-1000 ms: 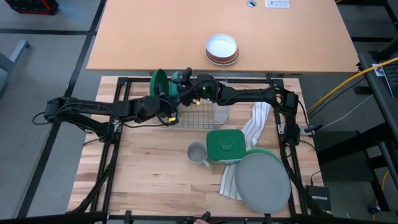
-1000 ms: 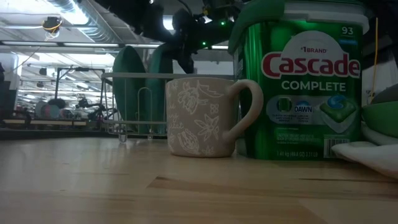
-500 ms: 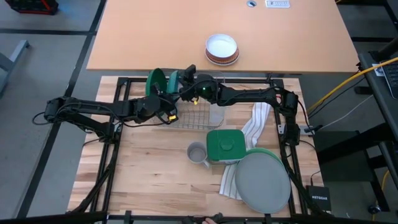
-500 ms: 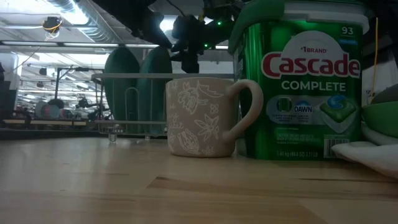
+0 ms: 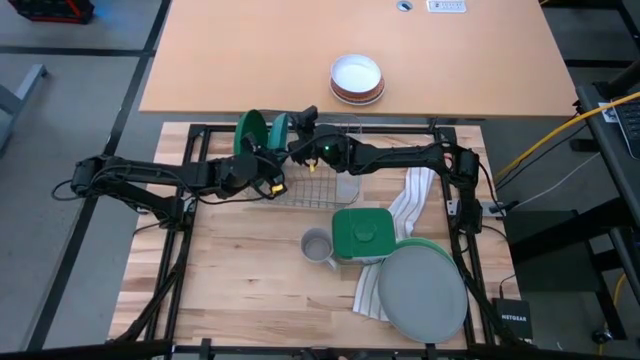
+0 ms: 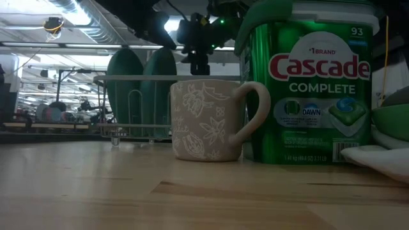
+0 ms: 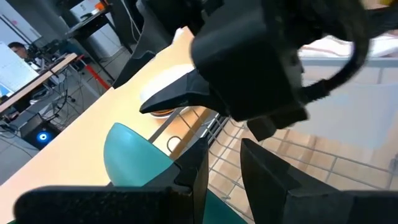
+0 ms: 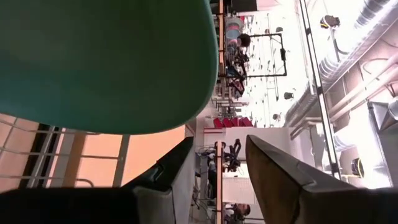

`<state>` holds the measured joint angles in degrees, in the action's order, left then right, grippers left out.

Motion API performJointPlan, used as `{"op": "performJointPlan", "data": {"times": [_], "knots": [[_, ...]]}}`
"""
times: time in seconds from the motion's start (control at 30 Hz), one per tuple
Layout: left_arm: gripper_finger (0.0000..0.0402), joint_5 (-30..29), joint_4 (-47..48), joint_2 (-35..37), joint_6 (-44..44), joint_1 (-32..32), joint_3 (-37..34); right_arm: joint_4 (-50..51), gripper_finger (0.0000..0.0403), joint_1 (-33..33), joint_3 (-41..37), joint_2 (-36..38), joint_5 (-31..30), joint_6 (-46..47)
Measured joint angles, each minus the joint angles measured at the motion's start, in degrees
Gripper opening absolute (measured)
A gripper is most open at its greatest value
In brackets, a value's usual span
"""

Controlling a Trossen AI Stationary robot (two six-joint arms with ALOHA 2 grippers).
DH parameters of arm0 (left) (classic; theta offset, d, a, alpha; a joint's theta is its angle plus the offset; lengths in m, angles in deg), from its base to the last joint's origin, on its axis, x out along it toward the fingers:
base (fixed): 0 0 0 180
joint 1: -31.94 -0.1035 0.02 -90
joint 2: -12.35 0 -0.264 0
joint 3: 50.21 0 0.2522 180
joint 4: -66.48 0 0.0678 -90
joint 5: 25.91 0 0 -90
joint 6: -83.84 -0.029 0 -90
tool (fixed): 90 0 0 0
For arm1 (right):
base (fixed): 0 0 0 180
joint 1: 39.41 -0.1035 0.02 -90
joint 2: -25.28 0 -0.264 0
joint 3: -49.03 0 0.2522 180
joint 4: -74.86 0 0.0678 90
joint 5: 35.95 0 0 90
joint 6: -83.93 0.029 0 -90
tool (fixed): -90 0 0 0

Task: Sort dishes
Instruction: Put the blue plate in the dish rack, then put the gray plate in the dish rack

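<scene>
Upright on edge in wire rack: dark green plate, teal plate, smooth discs; right gripper fingers apart, empty; left gripper fingers apart, empty.

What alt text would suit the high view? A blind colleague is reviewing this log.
Two dark arms meet over a wire dish rack holding an upright dark green plate and teal plate. Nearer, a grey plate lies on a light green plate, beside a green detergent tub and a small grey mug.
</scene>
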<state>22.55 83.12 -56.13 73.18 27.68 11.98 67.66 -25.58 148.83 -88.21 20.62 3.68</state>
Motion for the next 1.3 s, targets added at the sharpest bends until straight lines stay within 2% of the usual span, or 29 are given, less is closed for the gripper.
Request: {"op": "performJointPlan", "data": {"times": [0.37, 0.8, 1.1, 1.3], "knots": [[0.0084, -0.06, -0.36, -0.02, -3.27, 1.57, -0.09, 0.08, 0.0145, 0.04, 0.02, 0.02, -0.07, 0.34], [0.0084, 0.1, -0.68, -0.02, -3.1, 1.63, -0.09, 0.09, 0.0145, 0.04, 0.02, 0.04, -0.07, 0.44], [0.0084, -0.45, -4.83, 0.72, -5.3, 4.03, -0.09, -0.06, 0.0145, 0.04, 0.11, 0.26, -0.15, 0.57], [0.0084, 0.64, -5.34, 4.24, -5.5, 5.95, -0.02, 0.82, 0.0145, 0.04, 0.07, 1.4, -4.68, 0.63]]}}
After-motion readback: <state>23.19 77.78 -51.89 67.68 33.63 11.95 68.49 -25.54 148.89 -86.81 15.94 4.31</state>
